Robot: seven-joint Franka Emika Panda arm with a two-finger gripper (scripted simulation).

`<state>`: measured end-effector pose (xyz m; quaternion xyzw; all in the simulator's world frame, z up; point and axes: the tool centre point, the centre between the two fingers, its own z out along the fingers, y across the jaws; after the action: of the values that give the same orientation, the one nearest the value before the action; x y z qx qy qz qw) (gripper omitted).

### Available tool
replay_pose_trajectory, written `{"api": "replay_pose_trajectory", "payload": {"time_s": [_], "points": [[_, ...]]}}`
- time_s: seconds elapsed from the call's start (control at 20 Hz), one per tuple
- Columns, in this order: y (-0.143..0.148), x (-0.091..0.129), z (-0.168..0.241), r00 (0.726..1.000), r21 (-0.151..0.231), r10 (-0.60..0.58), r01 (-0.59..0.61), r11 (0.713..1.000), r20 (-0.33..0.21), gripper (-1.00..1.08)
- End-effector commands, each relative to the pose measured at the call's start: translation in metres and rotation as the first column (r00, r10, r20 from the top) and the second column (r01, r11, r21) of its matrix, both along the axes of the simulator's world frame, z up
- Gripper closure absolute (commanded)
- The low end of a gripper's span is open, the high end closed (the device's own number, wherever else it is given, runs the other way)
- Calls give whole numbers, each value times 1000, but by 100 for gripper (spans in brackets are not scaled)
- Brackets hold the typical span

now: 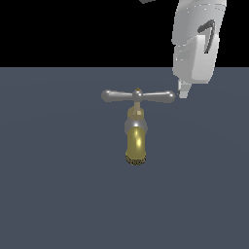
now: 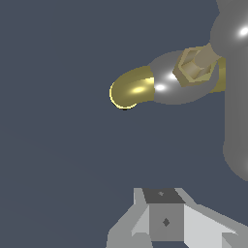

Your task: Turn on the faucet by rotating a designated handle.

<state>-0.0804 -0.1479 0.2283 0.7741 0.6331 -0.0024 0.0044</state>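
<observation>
The faucet stands in the middle of the exterior view, with a shiny brass-yellow spout, a speckled tip, a grey collar and a brass stem. Across its top lies the handle, a slim grey crossbar with bulbous ends and a small grey knob at its centre. My gripper hangs just off the handle's end on the exterior view's right, at about the bar's height. Its fingers look pressed together, holding nothing. In the wrist view the faucet and the handle loom large, close to the gripper.
The faucet stands on a flat dark grey-blue surface that fills the lower part of the exterior view, under a black background. No other object shows.
</observation>
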Motion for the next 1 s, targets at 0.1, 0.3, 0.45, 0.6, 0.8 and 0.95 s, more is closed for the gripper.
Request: {"api": "replay_pose_trajectory", "payload": {"time_s": [0.1, 0.3, 0.45, 0.6, 0.8, 0.95], "points": [[0, 14, -13, 998, 3, 62, -62, 998, 0, 108], [1, 23, -21, 995, 6, 104, -104, 995, -1, 108], [2, 28, -26, 992, 8, 129, -129, 992, -1, 108], [2, 32, -30, 989, 9, 147, -147, 989, -2, 108], [3, 35, -33, 987, 11, 160, -160, 987, -2, 108], [3, 35, -33, 987, 11, 161, -161, 987, -2, 108]]}}
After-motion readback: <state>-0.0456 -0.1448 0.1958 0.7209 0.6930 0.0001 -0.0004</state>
